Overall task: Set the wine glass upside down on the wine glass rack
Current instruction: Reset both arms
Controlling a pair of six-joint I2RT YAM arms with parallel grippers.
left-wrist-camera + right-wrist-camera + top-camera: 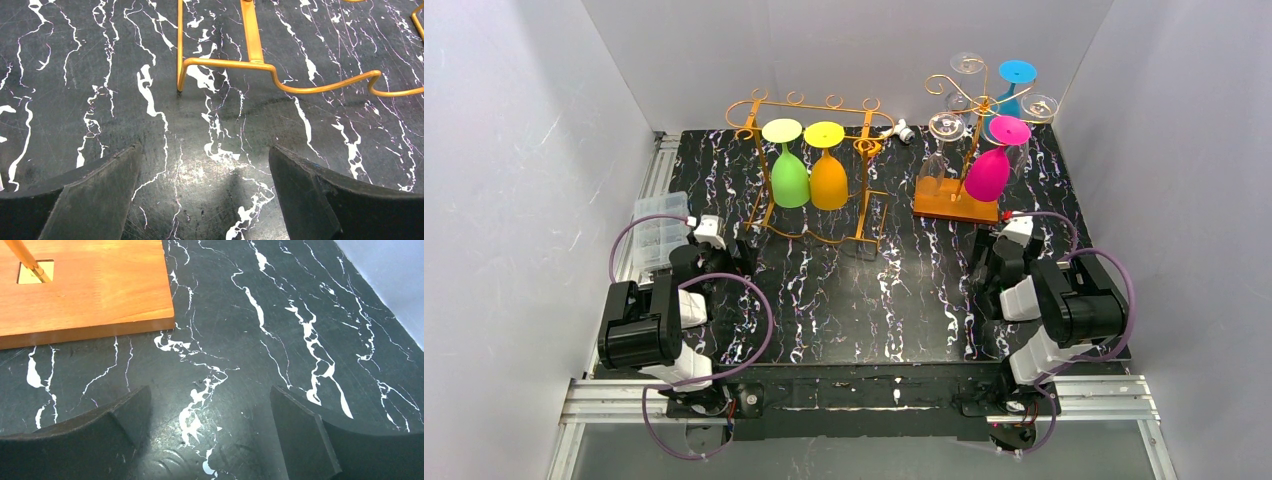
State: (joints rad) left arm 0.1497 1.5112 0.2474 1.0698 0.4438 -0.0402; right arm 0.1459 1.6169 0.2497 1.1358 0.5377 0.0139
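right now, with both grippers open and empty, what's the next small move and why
Probably lift the right gripper and steer it toward the pink glass on the stand. That gripper sits open and empty, low over the table by the stand's base, and the pink glass hangs closest to it. The rack seems to have room beside the orange glass.

Marbled table: wire rack, wood-based rack
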